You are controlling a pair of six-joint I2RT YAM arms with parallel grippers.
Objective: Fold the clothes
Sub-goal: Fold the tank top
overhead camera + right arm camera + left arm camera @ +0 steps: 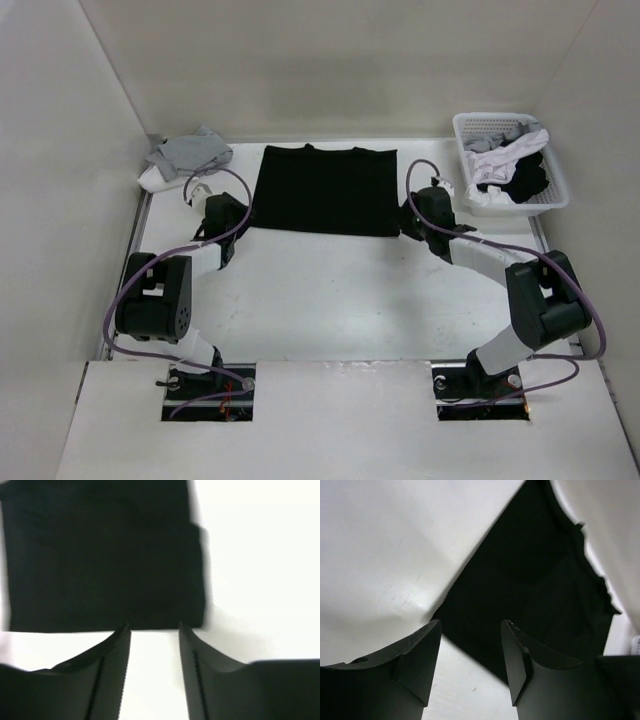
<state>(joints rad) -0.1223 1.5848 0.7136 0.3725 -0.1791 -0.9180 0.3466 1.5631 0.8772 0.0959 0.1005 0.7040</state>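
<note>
The clothes, a plain black T-shirt (325, 190), lie flat in a folded rectangle at the back middle of the table. My left gripper (238, 218) sits at the shirt's near left corner, open. In the left wrist view the shirt (540, 580) stretches away beyond my left gripper (472, 625), and bare table shows between the two fingers. At the shirt's near right corner is my right gripper (410, 222), also open. The right wrist view has the shirt's (100, 555) near edge just past the tips of my right gripper (153, 627), with only white table between the fingers.
A light grey and white garment (185, 155) lies bunched in the back left corner. At the back right stands a white plastic basket (465, 125) with black and white garments in it. Pale walls close in the table on three sides.
</note>
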